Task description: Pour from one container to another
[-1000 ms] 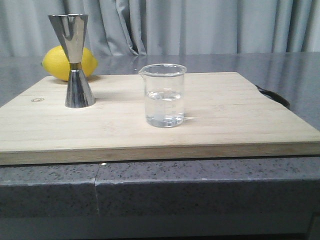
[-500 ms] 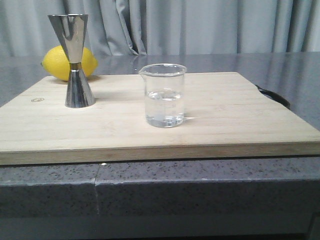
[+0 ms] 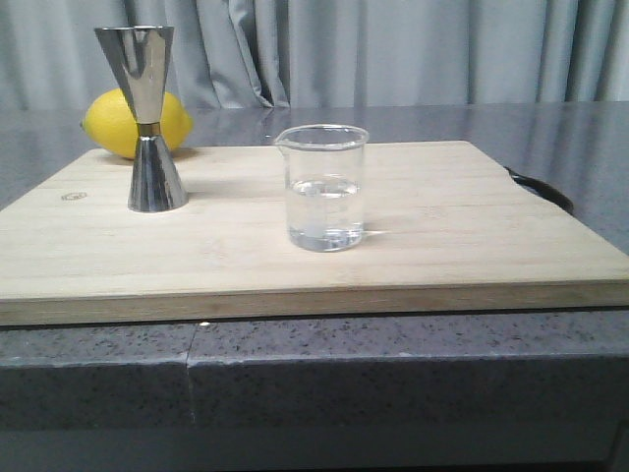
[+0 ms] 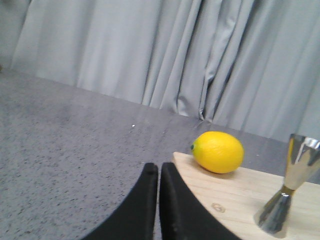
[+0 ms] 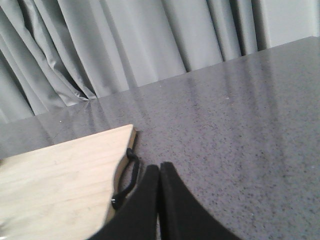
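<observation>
A clear glass beaker (image 3: pixel 323 187), about half full of clear liquid, stands upright near the middle of the wooden cutting board (image 3: pixel 442 236). The shiny steel jigger (image 3: pixel 148 118) stands upright at the board's back left; it also shows in the left wrist view as the jigger (image 4: pixel 290 187). Neither arm appears in the front view. My left gripper (image 4: pixel 159 167) is shut and empty, off the board's left corner. My right gripper (image 5: pixel 159 169) is shut and empty, beside the board's right edge near its black handle (image 5: pixel 126 177).
A yellow lemon (image 3: pixel 118 123) lies behind the jigger at the board's back left edge, seen too as the lemon (image 4: pixel 218 152). The board rests on a grey speckled countertop (image 3: pixel 393 364). Grey curtains (image 3: pixel 393 49) hang behind.
The scene in the front view has shifted very slightly to the right; the beaker, jigger and lemon keep their places on the board.
</observation>
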